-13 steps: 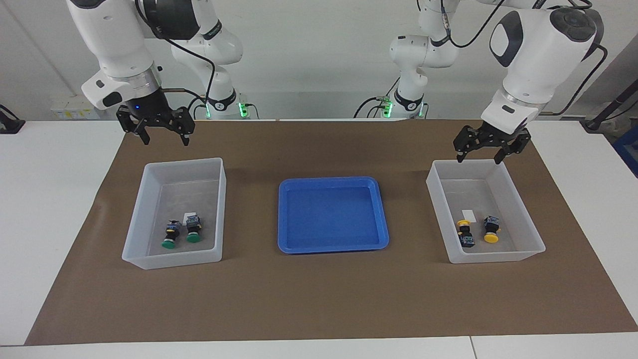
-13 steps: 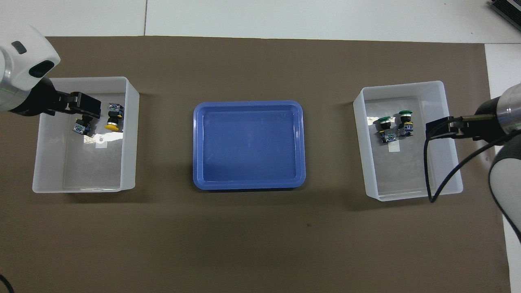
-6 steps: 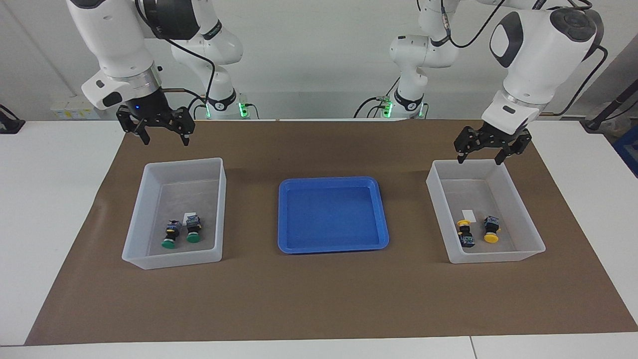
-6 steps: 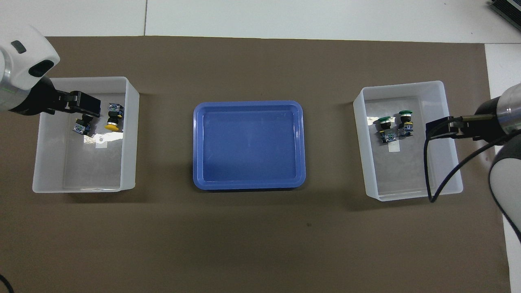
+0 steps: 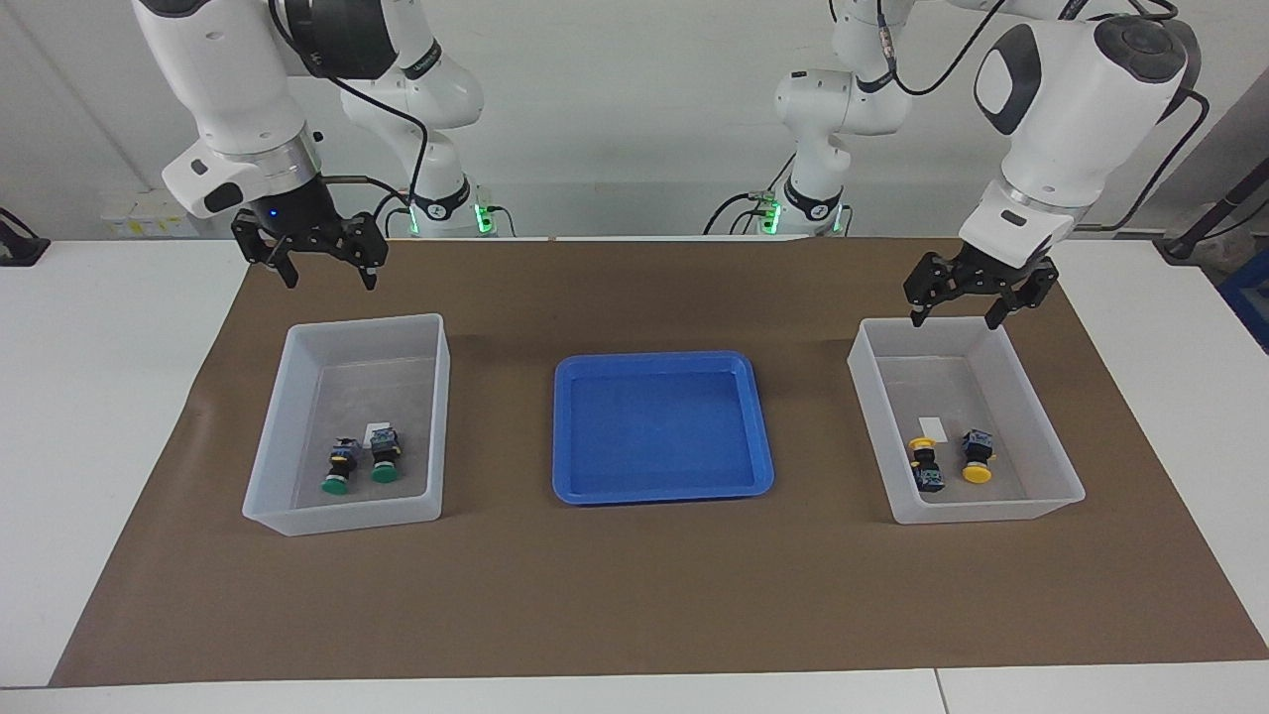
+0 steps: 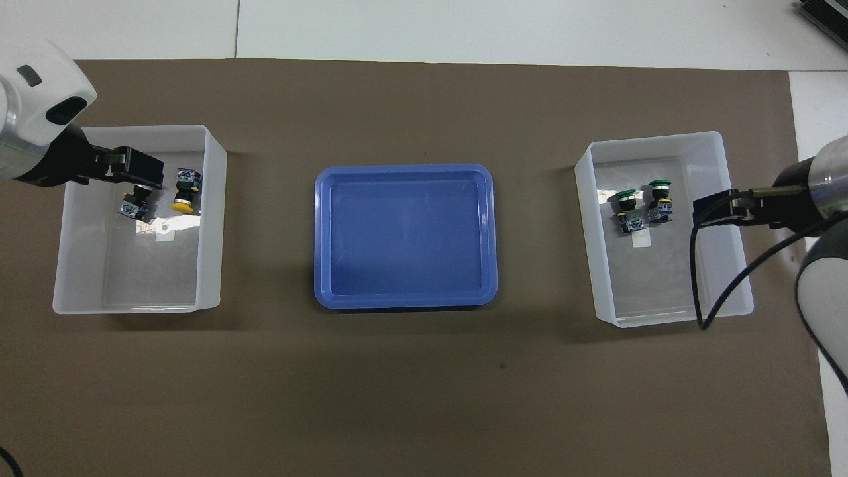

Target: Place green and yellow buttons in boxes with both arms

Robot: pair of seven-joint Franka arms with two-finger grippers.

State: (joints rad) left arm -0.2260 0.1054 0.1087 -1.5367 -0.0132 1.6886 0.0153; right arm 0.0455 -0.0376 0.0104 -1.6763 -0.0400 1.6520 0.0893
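Two green buttons (image 5: 361, 470) (image 6: 642, 203) lie side by side in the box (image 5: 342, 516) (image 6: 586, 225) at the right arm's end of the table. Two yellow buttons (image 5: 952, 464) (image 6: 182, 195) lie in the other box (image 5: 981, 511) (image 6: 212, 218) at the left arm's end. In the overhead view the left hand partly covers one of them. My right gripper (image 5: 330, 283) (image 6: 719, 207) hangs open and empty in the air above the green buttons' box. My left gripper (image 5: 952, 320) (image 6: 129, 169) hangs open and empty high above the yellow buttons' box.
A shallow blue tray (image 5: 661, 496) (image 6: 404, 301) with nothing in it sits between the two boxes on a brown mat (image 5: 634, 595). A small white label lies in each box. A black cable loops from the right wrist over its box.
The grippers, the buttons and the boxes have not moved.
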